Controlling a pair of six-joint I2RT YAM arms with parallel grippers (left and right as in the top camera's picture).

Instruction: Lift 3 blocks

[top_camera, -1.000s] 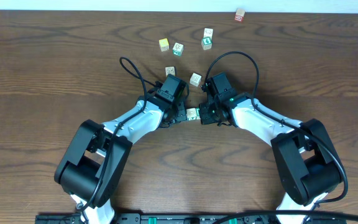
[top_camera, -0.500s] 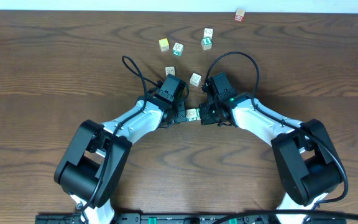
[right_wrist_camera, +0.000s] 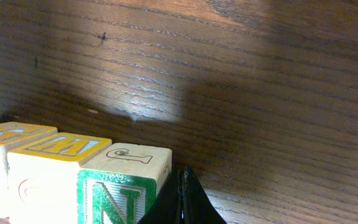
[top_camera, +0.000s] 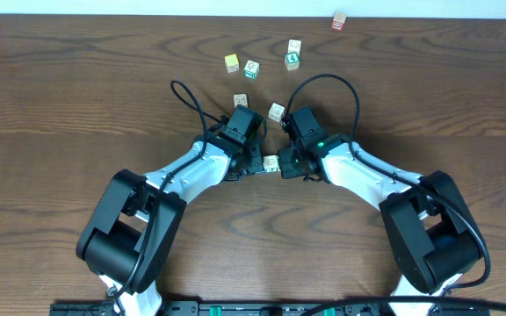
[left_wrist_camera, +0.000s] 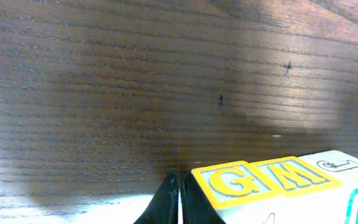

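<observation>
Overhead view: I see both arms reaching in over the dark wooden tabletop (top_camera: 60, 105), their tips meeting near its middle. A short row of 3 blocks (top_camera: 271, 162) sits between the left pincer (top_camera: 259, 167) and the right pincer (top_camera: 285, 162), 1 pincer at each end of the row. Farther from the arms' bases lie scattered loose blocks (top_camera: 251, 68), well apart from the row. A reddish block (top_camera: 339, 19) sits alone near the far edge.

Left wrist view: the left pincer's 2 fingers (left_wrist_camera: 168, 202) are pressed together with nothing between them, a thin seam showing where they meet. Just beside them is the end of the row. I read a yellow top face with a "G" on the G block (left_wrist_camera: 229, 180), then a yellow "M" on the M block (left_wrist_camera: 297, 174), then the pale-topped block (left_wrist_camera: 344, 167) with a faint tan mark.

Right wrist view: the right pincer's fingers (right_wrist_camera: 188, 202) are likewise closed on nothing, their dark tip right against the side of the pale-topped block, which shows a bold green "N" on its near face. The 3 blocks touch side by side. I cannot tell whether the row rests on the tabletop or hangs above it.
</observation>
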